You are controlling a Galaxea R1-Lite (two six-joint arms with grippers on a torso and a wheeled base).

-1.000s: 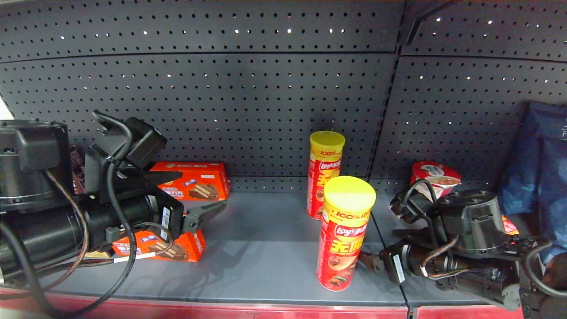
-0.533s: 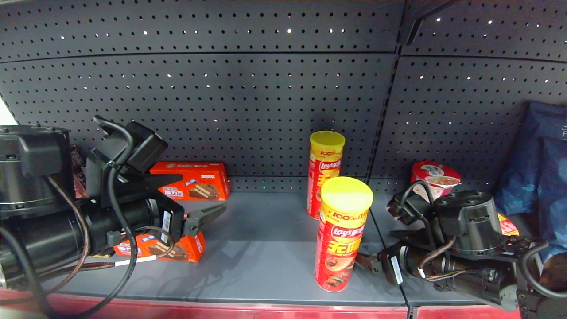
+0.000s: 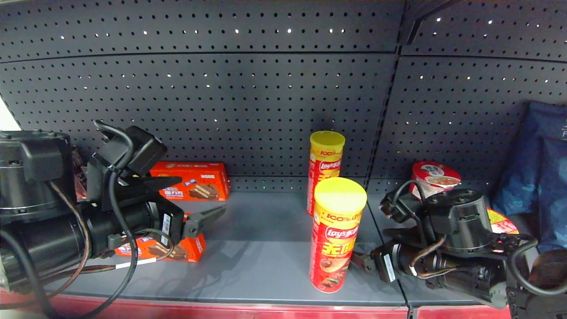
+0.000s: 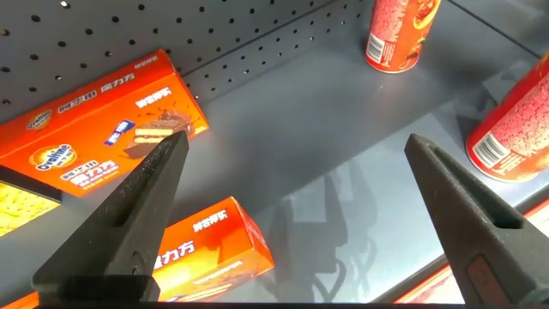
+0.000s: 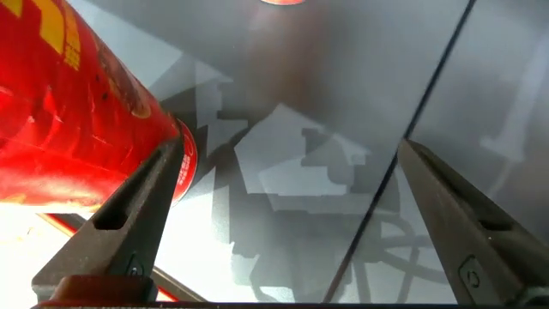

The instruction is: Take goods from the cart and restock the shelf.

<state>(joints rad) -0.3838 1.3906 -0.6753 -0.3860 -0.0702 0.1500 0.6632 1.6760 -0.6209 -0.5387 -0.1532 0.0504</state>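
Two chip cans (image 3: 337,235) (image 3: 325,170), two orange boxes (image 3: 195,180) (image 3: 188,249)

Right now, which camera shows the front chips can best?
The head view: the front chips can stands there, whole from yellow lid to base. The right wrist view catches its lower red side; the left wrist view, a slice at the picture's edge.

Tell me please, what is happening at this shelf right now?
A two-armed robot is restocking the shelf. Its right gripper is open and low beside the front chip can, which stands upright near the shelf's front edge. A second chip can stands behind it. Whether a finger touches the front can, I cannot tell. The left gripper is open and empty, above the shelf between the front orange box and the rear orange box.
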